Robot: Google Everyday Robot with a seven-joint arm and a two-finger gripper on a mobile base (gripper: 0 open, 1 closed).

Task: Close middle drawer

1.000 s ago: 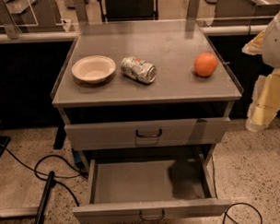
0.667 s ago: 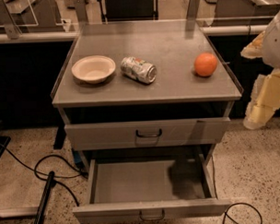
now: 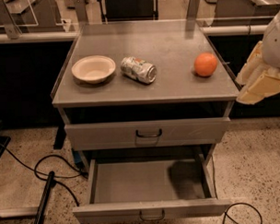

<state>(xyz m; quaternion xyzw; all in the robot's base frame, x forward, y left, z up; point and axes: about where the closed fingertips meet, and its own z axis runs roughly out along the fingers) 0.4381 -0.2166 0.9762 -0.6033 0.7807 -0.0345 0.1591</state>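
Observation:
The middle drawer is pulled far out at the bottom of the view. It is a wide, shallow, empty grey tray, and its low front panel carries a small dark U-shaped handle. Above it a shut grey drawer front with a dark handle sits under the cabinet top. My arm's cream-coloured end with the gripper hangs at the right edge of the view, beside the cabinet's top right corner and well above and to the right of the open drawer. It touches nothing.
On the cabinet top stand a white bowl, a crushed can on its side and an orange. Black cables lie on the speckled floor at the left, and another loops at the lower right.
My arm's cream end at the right edge has partly closed its gripper. The drawers and the objects on top have not moved.

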